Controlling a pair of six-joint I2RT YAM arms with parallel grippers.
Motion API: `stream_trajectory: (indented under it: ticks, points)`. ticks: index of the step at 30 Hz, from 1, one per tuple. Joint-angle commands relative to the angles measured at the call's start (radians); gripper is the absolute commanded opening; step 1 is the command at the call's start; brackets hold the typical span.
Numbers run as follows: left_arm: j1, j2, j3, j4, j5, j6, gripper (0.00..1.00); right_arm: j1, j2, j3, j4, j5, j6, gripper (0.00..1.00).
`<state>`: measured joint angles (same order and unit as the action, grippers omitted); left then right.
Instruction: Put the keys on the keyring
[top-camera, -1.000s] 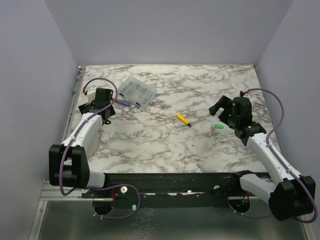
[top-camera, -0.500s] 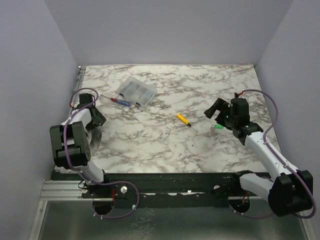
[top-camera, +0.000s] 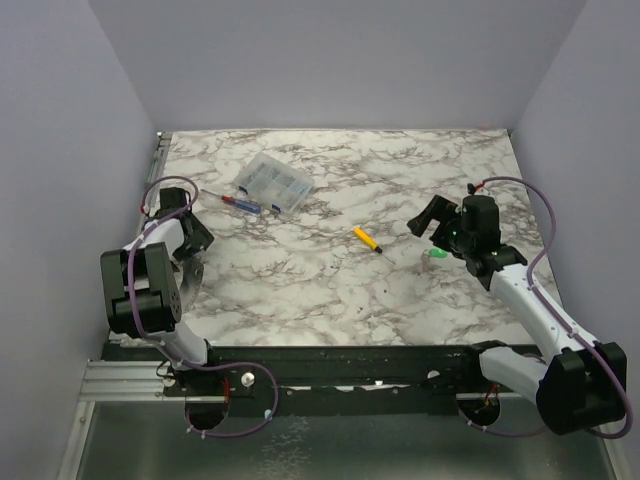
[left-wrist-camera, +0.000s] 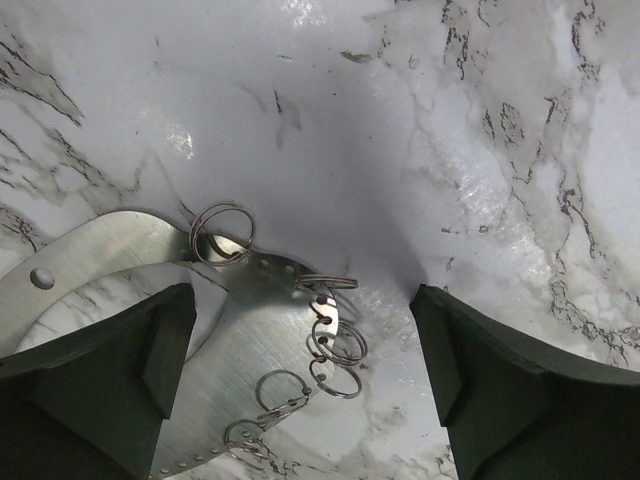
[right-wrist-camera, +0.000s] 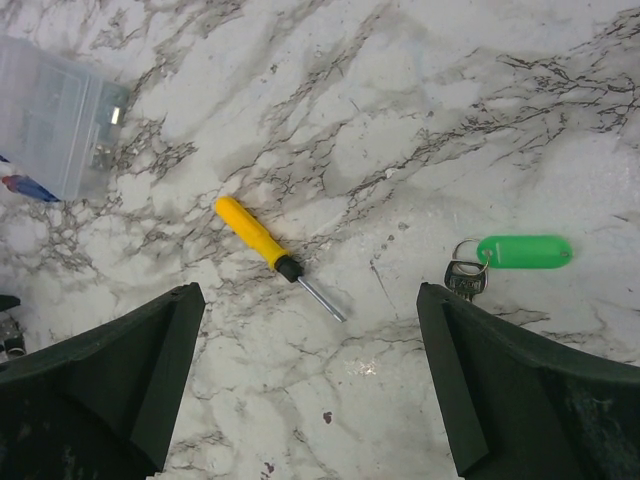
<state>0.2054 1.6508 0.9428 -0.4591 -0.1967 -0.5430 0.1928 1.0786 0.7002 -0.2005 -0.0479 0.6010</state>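
The keys, a small metal key (right-wrist-camera: 466, 279) on a bright green tag (right-wrist-camera: 523, 251), lie flat on the marble; they also show in the top view (top-camera: 437, 253). My right gripper (right-wrist-camera: 310, 300) is open and empty above the table, the keys just inside its right finger (right-wrist-camera: 520, 400); it shows in the top view (top-camera: 428, 217). The keyring (left-wrist-camera: 240, 350), a curved grey metal band with holes carrying several small wire rings (left-wrist-camera: 335, 345), lies at the table's left edge (top-camera: 187, 270). My left gripper (left-wrist-camera: 300, 300) is open just above it, fingers either side (top-camera: 193, 240).
A yellow-handled screwdriver (right-wrist-camera: 258, 239) lies between the right fingers' line of sight and mid-table (top-camera: 367, 239). A clear compartment box (top-camera: 273, 182) and a red-and-blue screwdriver (top-camera: 240, 203) lie at the back left. Grey walls enclose the table (top-camera: 330, 290).
My left arm has folded back toward the left edge and lowered its gripper over the keyring. My right gripper has shifted slightly left, over the keys.
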Motion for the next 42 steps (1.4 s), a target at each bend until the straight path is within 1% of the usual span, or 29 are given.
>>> stream_trajectory:
  ticks: [1, 5, 9, 13, 21, 25, 29, 36, 42]
  points:
    - [-0.08, -0.003, -0.116, 0.06, 0.153, -0.14, 0.96, 0.001, -0.014, 0.008, 0.013, -0.031, -0.02, 1.0]
    - [-0.181, -0.051, -0.16, 0.098, 0.163, -0.2, 0.95, 0.002, -0.015, 0.007, 0.008, -0.039, -0.026, 1.0]
    - [-0.284, -0.086, -0.166, 0.111, 0.141, -0.248, 0.94, 0.002, -0.009, 0.01, 0.005, -0.043, -0.029, 1.0]
    - [-0.394, -0.087, -0.166, 0.117, 0.099, -0.273, 0.94, 0.003, -0.005, 0.013, 0.0, -0.043, -0.025, 1.0]
    - [-0.674, -0.03, -0.171, 0.182, 0.069, -0.373, 0.93, 0.002, -0.006, 0.016, -0.014, -0.044, -0.022, 1.0]
    - [-0.81, 0.012, -0.113, 0.194, 0.036, -0.418, 0.93, 0.002, -0.011, 0.025, -0.033, -0.037, -0.031, 1.0]
    - [-0.949, 0.091, -0.033, 0.206, 0.028, -0.468, 0.93, 0.002, -0.019, 0.04, -0.056, -0.019, -0.041, 1.0]
    - [-1.089, 0.209, 0.101, 0.24, 0.043, -0.538, 0.93, 0.001, -0.049, 0.061, -0.1, 0.019, -0.052, 1.0]
    - [-1.133, 0.236, 0.178, 0.25, 0.067, -0.574, 0.93, 0.001, -0.083, 0.088, -0.151, 0.071, -0.068, 1.0]
